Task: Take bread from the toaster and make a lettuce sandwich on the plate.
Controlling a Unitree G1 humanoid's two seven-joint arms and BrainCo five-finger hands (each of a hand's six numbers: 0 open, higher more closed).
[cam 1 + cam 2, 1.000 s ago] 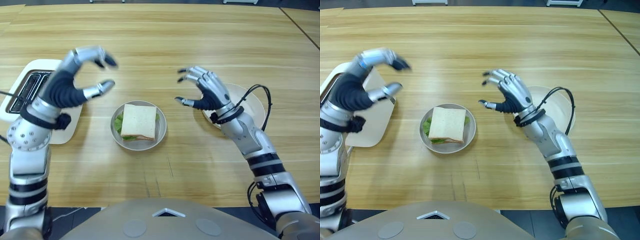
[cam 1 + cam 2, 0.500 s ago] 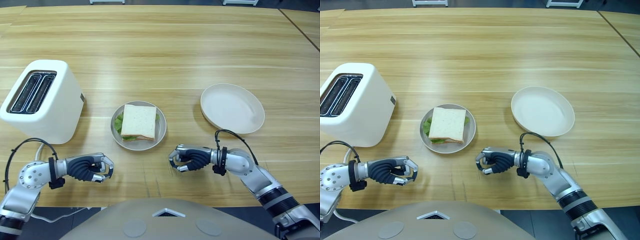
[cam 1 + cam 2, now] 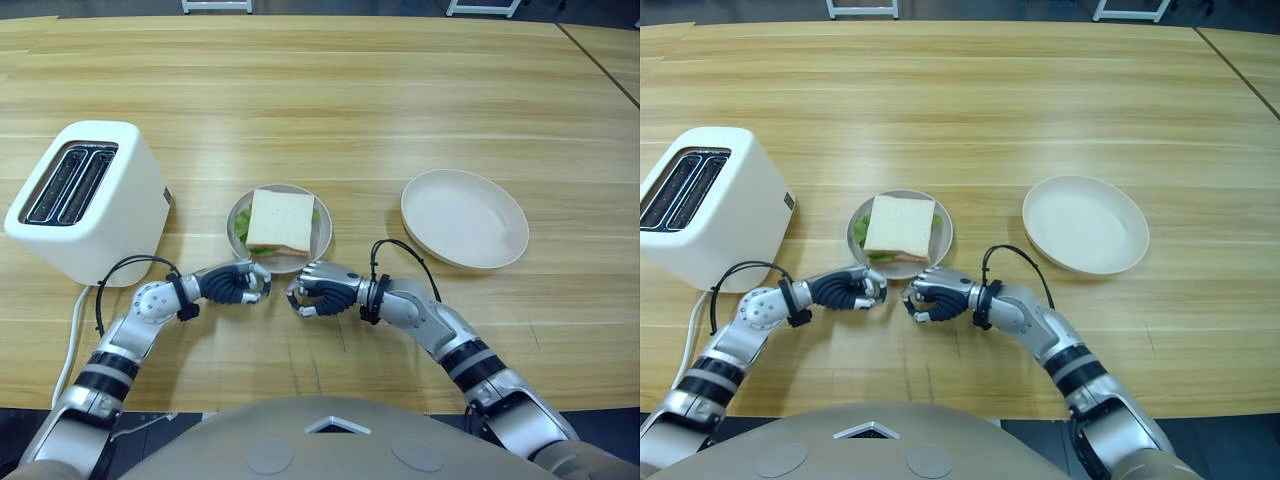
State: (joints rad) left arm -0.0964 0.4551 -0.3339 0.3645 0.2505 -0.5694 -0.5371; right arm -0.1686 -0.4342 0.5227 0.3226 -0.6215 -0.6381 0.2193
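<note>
A sandwich (image 3: 281, 220) of white bread with green lettuce showing at its edges lies on a small grey plate (image 3: 240, 214) at the table's middle. The white toaster (image 3: 85, 200) stands at the left, its two slots dark. My left hand (image 3: 236, 283) rests on the table just in front of the plate's near left rim, fingers curled into a fist with nothing in them. My right hand (image 3: 321, 289) lies beside it, in front of the plate's near right rim, also curled and holding nothing.
A larger cream plate (image 3: 464, 216) sits bare at the right. The toaster's white cord (image 3: 76, 320) runs down toward the table's near edge on the left. Bare wooden table stretches behind the plates.
Both hands came down from above the table, curled into fists, then slid inward to meet in front of the sandwich plate. The plate has shifted slightly.
</note>
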